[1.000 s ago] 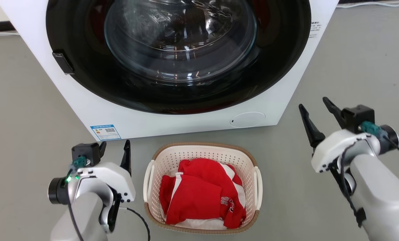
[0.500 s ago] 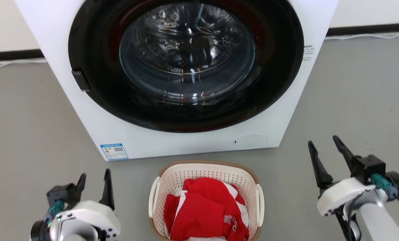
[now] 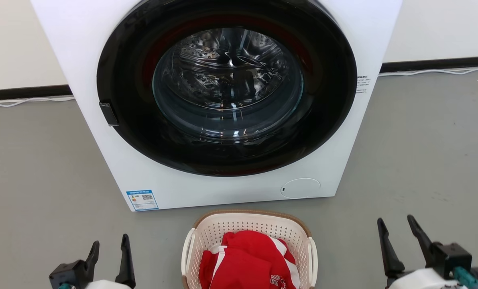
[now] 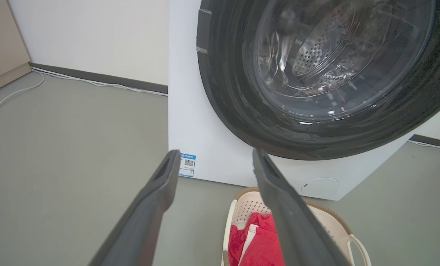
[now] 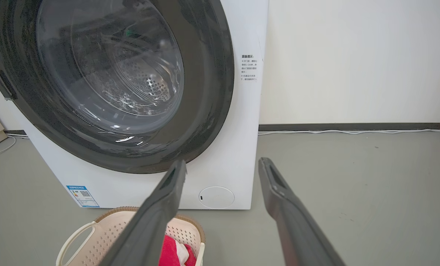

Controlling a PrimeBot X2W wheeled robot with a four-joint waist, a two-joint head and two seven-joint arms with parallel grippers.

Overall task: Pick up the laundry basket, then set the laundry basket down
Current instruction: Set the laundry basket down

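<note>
The laundry basket (image 3: 247, 224) is cream-white and perforated with a brown rim, and it sits on the grey floor just in front of the washing machine, at the bottom middle of the head view. Red and white clothes (image 3: 249, 265) fill it. My left gripper (image 3: 109, 245) stands open at the lower left, well apart from the basket's left handle (image 3: 187, 251). My right gripper (image 3: 396, 225) stands open at the lower right, apart from the right handle (image 3: 313, 257). The basket (image 4: 247, 208) also shows low in the left wrist view, and the basket (image 5: 105, 231) low in the right wrist view.
A white front-loading washing machine (image 3: 222, 104) with a shut dark round door stands right behind the basket. Bare grey floor (image 3: 423, 160) lies to both sides. A white cable (image 3: 435, 72) runs along the wall's dark skirting. A beige cabinet (image 4: 0, 44) stands at the far left.
The head camera has tilted up, so the washing machine, basket and both grippers sit lower in the picture. Both grippers stay open and empty. The basket has not moved on the floor.
</note>
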